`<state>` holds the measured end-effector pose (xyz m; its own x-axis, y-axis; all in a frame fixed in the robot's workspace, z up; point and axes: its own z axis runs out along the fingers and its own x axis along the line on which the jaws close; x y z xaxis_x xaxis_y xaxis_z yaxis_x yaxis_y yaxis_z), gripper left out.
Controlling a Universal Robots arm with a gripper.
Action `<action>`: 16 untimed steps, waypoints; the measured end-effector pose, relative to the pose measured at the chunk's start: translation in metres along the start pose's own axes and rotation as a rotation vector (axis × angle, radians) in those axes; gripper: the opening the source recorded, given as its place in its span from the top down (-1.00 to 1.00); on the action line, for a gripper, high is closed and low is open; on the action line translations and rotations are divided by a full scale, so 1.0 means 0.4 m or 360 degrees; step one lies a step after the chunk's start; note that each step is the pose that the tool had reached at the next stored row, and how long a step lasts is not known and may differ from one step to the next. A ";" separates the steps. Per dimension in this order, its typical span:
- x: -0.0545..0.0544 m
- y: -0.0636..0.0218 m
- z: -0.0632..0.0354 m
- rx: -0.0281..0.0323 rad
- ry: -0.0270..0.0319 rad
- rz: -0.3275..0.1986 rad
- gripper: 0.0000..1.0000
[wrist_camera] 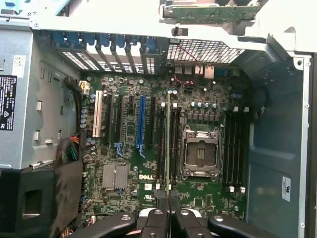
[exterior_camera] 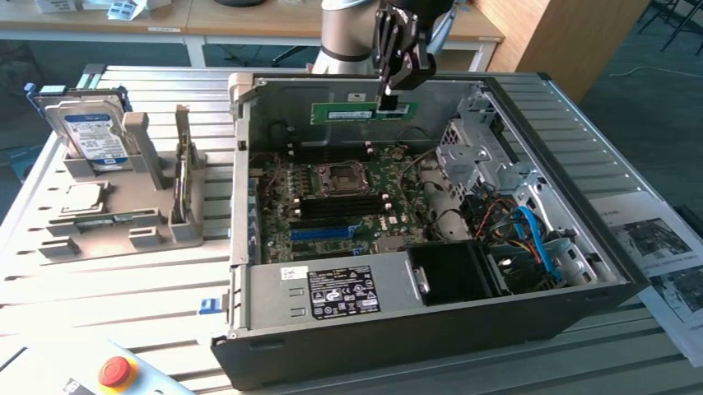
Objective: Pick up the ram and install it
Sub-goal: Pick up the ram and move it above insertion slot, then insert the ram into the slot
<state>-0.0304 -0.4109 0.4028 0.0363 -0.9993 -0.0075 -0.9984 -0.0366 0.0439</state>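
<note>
From the exterior view, my gripper (exterior_camera: 388, 103) hangs over the open computer case (exterior_camera: 439, 329). My fingers are pressed onto the ram (exterior_camera: 354, 111) and pinch it by its top edge. The ram is a long green stick with a small white label. It hangs flat and level under my fingers, with more of it sticking out toward the exterior view's left. It is up in the air, near the far wall of the case, and the motherboard (exterior_camera: 329, 197) lies below it. On the table (exterior_camera: 66, 288), at the exterior view's left, a grey holder (exterior_camera: 121, 222) stands with a hard drive (exterior_camera: 94, 136) upright in it. A red button (exterior_camera: 115, 370) sits near the front edge.

In the wrist view, I look straight down past my gripper (wrist_camera: 168, 203). My two black fingers are close together on the ram (wrist_camera: 168, 144). I see the ram from its thin edge, so it looks like a skinny line. It runs away from my fingers, along the black slots (wrist_camera: 161, 139) on the motherboard (wrist_camera: 129, 163). The blue slot (wrist_camera: 141, 121) is on one side of it and the square chip socket (wrist_camera: 200, 151) is on the other. I cannot tell from here whether the ram touches a slot.
</note>
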 end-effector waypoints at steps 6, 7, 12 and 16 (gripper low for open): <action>0.000 0.000 0.000 -0.00001 0.00000 0.0000 0.76; 0.000 0.000 0.000 -0.00001 0.00001 0.0000 0.76; 0.000 0.000 0.000 -0.00001 0.00001 0.0000 0.76; 0.000 0.000 0.006 -0.00002 0.00001 0.0000 0.76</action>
<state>-0.0304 -0.4109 0.4006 0.0362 -0.9993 -0.0074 -0.9984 -0.0365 0.0440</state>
